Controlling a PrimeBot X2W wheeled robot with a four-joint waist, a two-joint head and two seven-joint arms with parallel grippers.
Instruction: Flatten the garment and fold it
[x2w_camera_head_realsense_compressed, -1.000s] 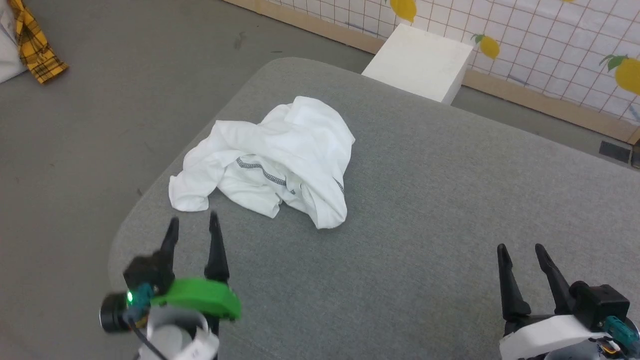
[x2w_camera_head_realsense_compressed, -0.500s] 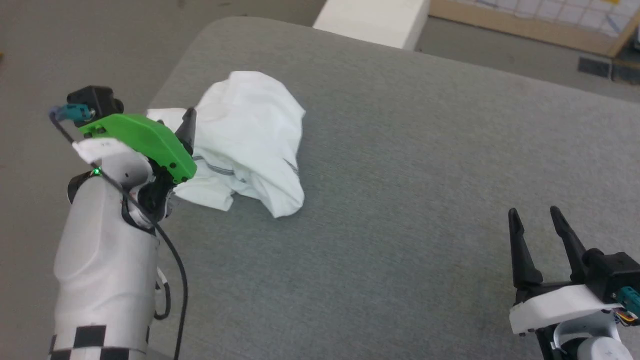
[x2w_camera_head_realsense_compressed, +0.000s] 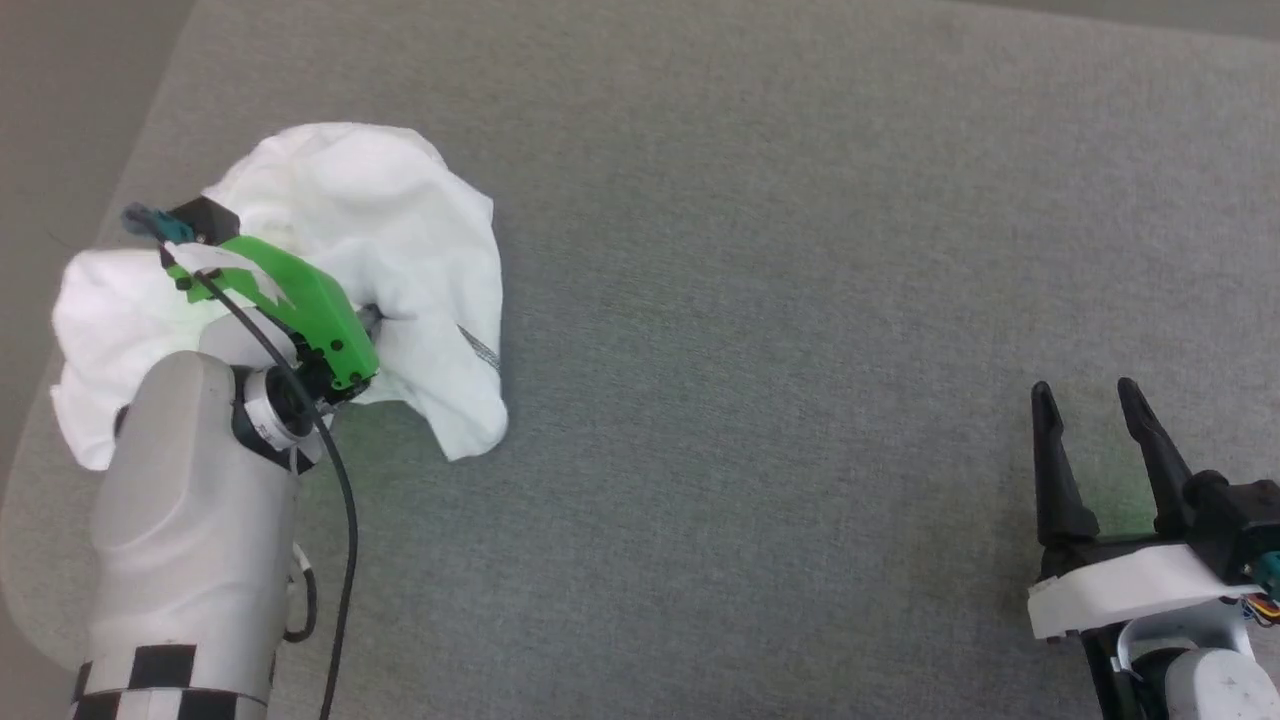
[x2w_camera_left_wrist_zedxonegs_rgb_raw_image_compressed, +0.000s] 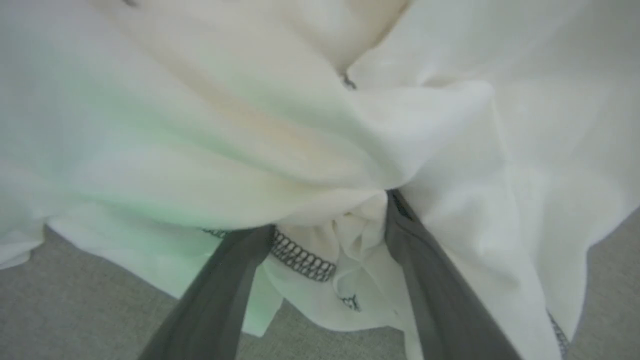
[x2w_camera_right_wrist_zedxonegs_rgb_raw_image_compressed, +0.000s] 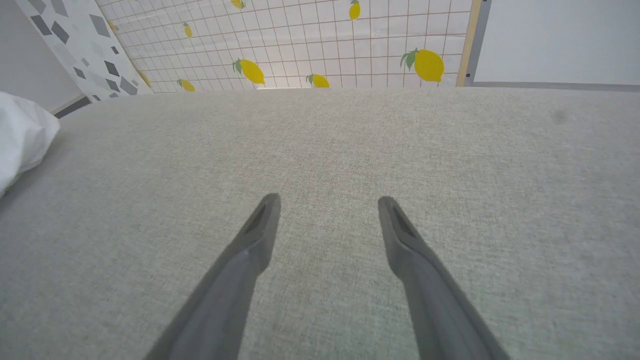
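Garment: plain white soft short-sleeved shirt w/ grey-and-white zigzag stitching (x2w_camera_head_realsense_compressed: 380, 210), lying in a crumpled heap at the left side of the grey woven padded surface (x2w_camera_head_realsense_compressed: 800, 300). One lobe reaches that surface's rounded left edge.
Shape of heap: bunched and overlapped. No sleeve, collar or hem is laid out flat, and only short bits of stitched seam show.
L gripper: left gripper (x2w_camera_left_wrist_zedxonegs_rgb_raw_image_compressed: 330, 220) is pushed into the near side of the heap, jaws spread. A wad of cloth and a run of zigzag hem sit between the fingers (x2w_camera_left_wrist_zedxonegs_rgb_raw_image_compressed: 225, 290), not pinched yet.
R gripper: right gripper (x2w_camera_head_realsense_compressed: 1086, 395) is released, jaws apart w/ nothing between them. It hovers over bare surface well apart from the shirt, whose edge shows at the far left of its wrist view (x2w_camera_right_wrist_zedxonegs_rgb_raw_image_compressed: 20, 135).
Done so far: nothing of the flatten or fold, judging by the heap.
Step in hand: prob. first grab, L side, on a hem.
Left to do: close on cloth, lift and spread, smooth flat, then all folds.
Unsure: which part of the shirt that hem belongs to. The close-up is soft, so can't tell.
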